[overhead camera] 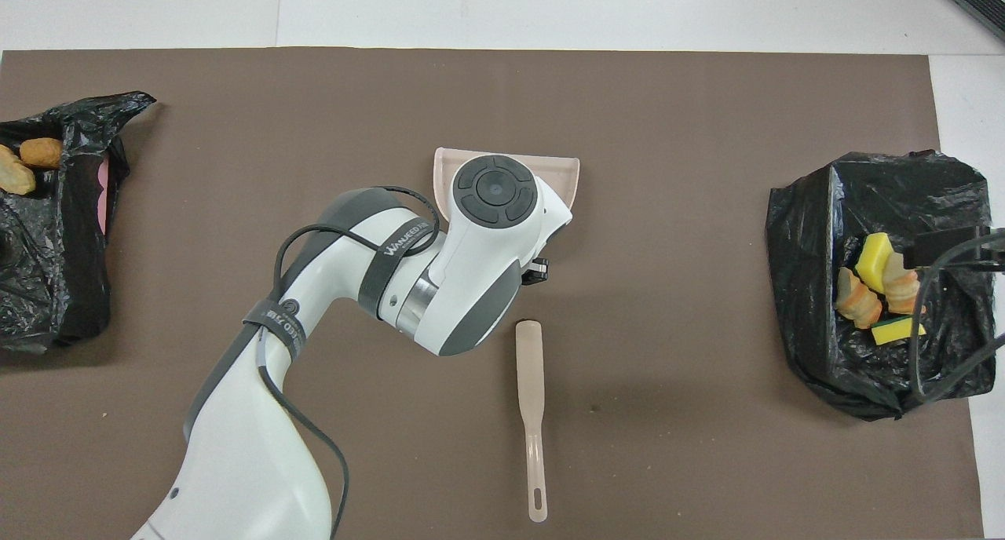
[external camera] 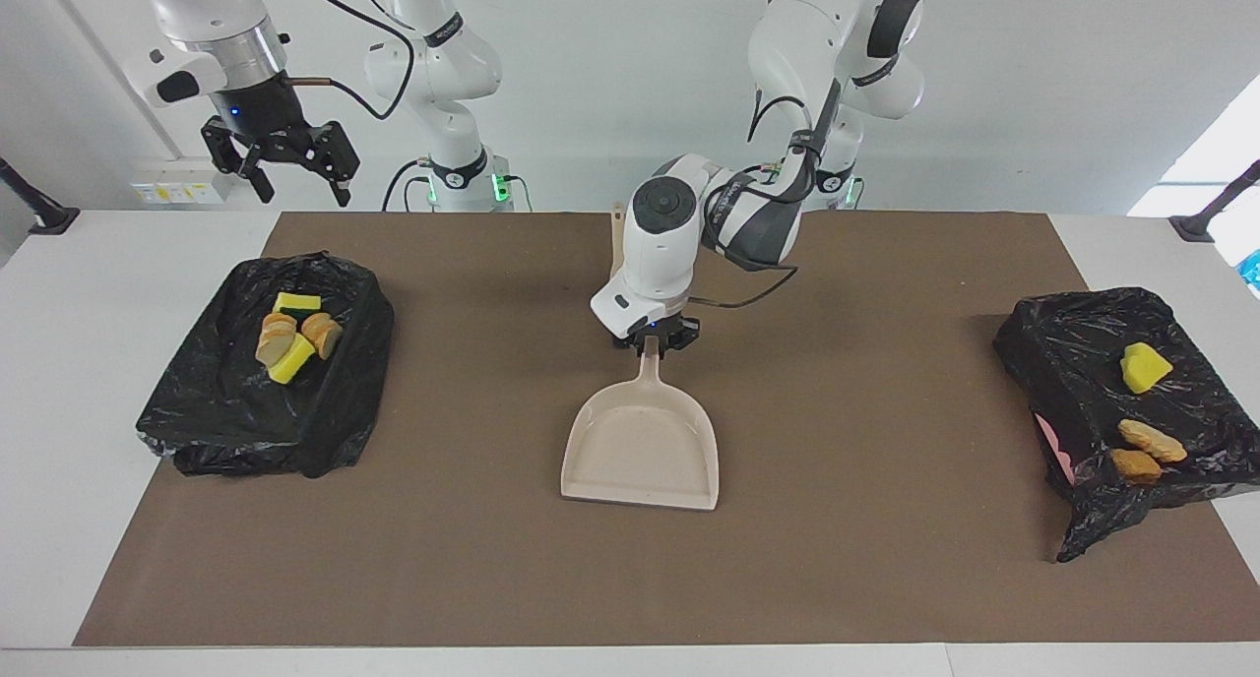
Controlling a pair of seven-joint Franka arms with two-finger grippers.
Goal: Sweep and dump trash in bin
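Facing view: dustpan in hand, trash bagged at both ends

Shows the left gripper (external camera: 652, 345) at frame centre, clamped on the handle of the beige dustpan (external camera: 640, 451), pan flat and empty on the brown-matted worktop (external camera: 886, 579). Shows the right gripper (external camera: 281, 160) in the frame's upper corner at the right arm's end, fingers apart, waiting over a black-bagged bin (external camera: 226, 421). Finds the trash (external camera: 293, 338) piled in that bin at mid-height of the frame. Finds more scraps (external camera: 1145, 367) on a second black bag (external camera: 1063, 362) at the frame's edge toward the left arm's end. Places the brush (overhead camera: 531, 383) at lower centre of the overhead view, flat on the worktop, just beside the left arm and in neither gripper. Judges the sponge chunks light, soft and springy, the bread-like pieces light and probably crumbly: best pushed with bristles, or pinched gently across the middle, never squeezed hard.
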